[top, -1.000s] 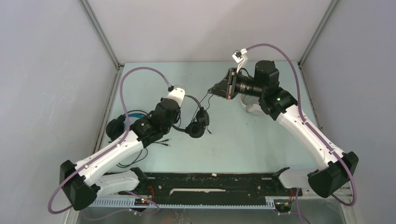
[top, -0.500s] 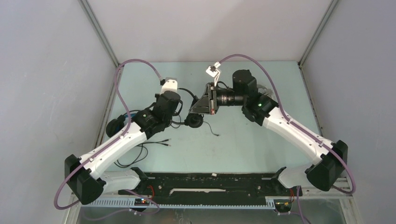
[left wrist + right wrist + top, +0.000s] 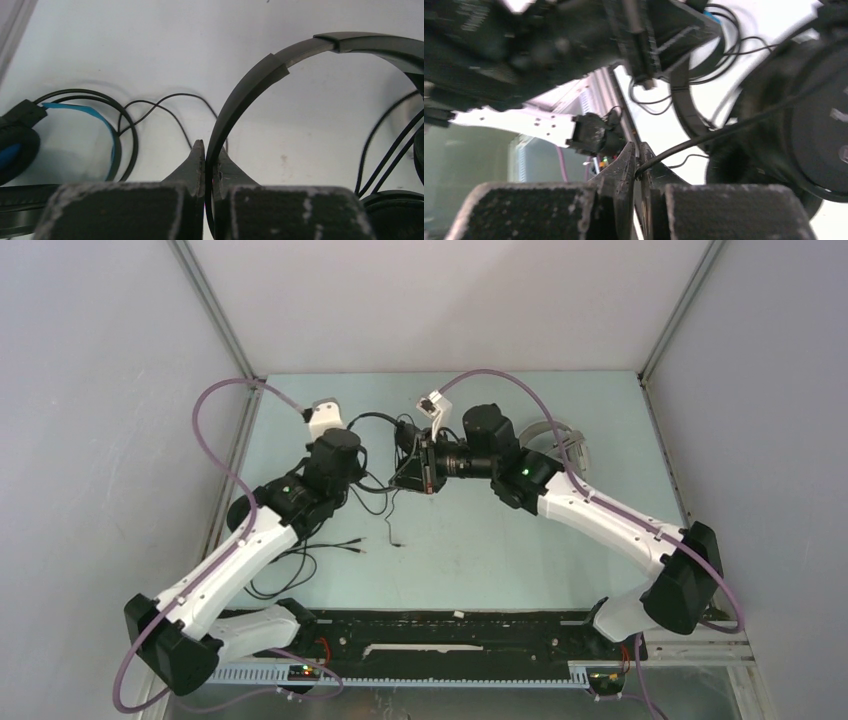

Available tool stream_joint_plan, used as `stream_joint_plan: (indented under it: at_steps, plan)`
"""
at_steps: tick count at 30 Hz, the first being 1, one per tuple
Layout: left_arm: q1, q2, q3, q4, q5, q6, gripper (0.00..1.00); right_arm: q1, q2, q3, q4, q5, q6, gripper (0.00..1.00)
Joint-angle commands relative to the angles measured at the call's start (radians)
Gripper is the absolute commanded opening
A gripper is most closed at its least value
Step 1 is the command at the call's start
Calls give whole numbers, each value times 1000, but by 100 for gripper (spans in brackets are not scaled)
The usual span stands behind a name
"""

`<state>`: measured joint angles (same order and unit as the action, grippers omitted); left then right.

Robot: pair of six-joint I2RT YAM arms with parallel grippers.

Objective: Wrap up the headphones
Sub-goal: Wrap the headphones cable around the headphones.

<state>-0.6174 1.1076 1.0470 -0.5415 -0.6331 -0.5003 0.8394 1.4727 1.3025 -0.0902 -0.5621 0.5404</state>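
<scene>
Top view: showed the left arm (image 3: 240, 560) and right arm (image 3: 610, 520) bent inward over the pale table (image 3: 500, 540), wrists near each other left of centre, toward the far edge.

Left wrist view: pinched the headband of the slim black headset (image 3: 260, 70) in the left gripper (image 3: 205, 150), jaws pressed fully together on the band near its middle. Arched up and to the right from that grip, clear across the view.

Right wrist view: caught a thin black cable (image 3: 674, 150) between the tips of the right gripper (image 3: 638, 155), jaws all but closed, with only the cable's thickness between them. Ran from the tips up and to the right, past 1 large black earcup (image 3: 814, 140) close to the camera.

Placed the slim headset between the 2 grippers, with a cable end (image 3: 393, 530) trailing down toward the table below them. Could not tell whether that end touched the surface.

Found the bulkier black headset (image 3: 15, 150), blue-lined along its band, lying on the table left of the left gripper, apart from the held band, beside loose black loops (image 3: 165, 100) of cable.

Found the white headset (image 3: 575, 437) on the table at far right, just behind the right arm and partly hidden by it.
</scene>
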Motion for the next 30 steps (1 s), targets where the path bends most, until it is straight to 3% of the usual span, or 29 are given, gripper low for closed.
stream_joint_plan:
  at_steps: [1,6,13,18,24,28,30]
  plan:
    - [11,-79,1,97,39,-132,0,31,-18,-36,51,208,-111,9]
    - [13,-120,9,105,55,-168,0,61,-31,-49,50,369,-193,9]
    - [15,-157,22,114,83,-187,0,83,-91,-141,152,422,-194,9]
    - [16,-154,24,108,55,-184,0,92,-119,-165,202,408,-201,0]
    - [18,-150,25,107,48,-200,0,129,-123,-165,232,352,-209,0]
    - [18,-155,24,110,41,-195,0,140,-156,-166,202,401,-211,9]
    - [19,-157,28,109,42,-192,0,141,-176,-166,185,417,-202,3]
